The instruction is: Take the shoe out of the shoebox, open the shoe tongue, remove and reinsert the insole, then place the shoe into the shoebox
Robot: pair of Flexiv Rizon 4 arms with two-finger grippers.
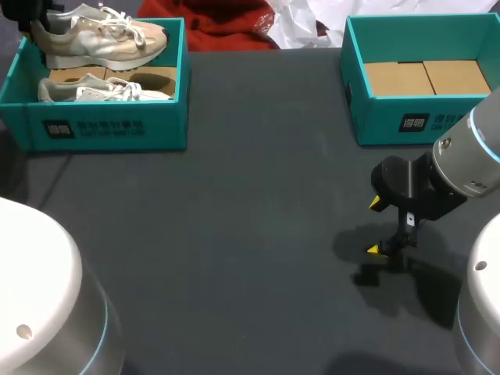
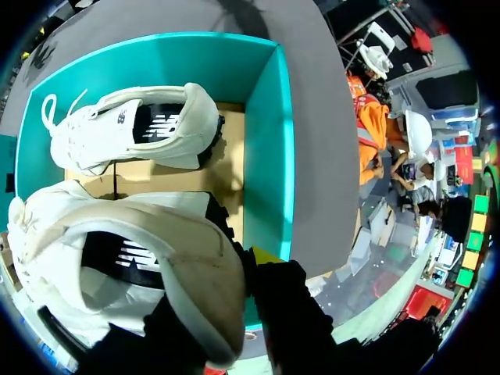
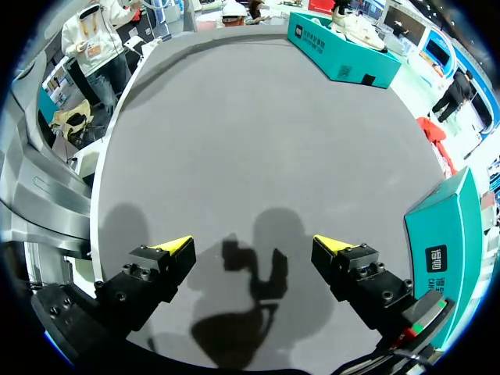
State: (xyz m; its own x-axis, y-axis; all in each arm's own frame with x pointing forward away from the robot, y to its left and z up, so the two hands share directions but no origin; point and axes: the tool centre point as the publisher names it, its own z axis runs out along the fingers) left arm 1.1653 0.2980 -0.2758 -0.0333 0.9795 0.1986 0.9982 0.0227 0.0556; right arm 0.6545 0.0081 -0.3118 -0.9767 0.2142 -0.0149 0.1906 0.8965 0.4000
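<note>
Our left end effector (image 2: 225, 316) is mostly hidden behind the shoe (image 2: 133, 258). Only one yellow fingertip (image 2: 266, 255) shows at the heel, yet it holds the shoe clenched, raised over the teal box (image 2: 267, 148). The shoe is cream and beige fabric with a dark patch inside. A whiter second shoe (image 2: 133, 129) stands upright on the brown cardboard floor inside. Our right end effector (image 3: 254, 251) hovers released over the dark matte table (image 3: 258, 125), near another box (image 1: 375, 117) whose corner our right arm hides.
</note>
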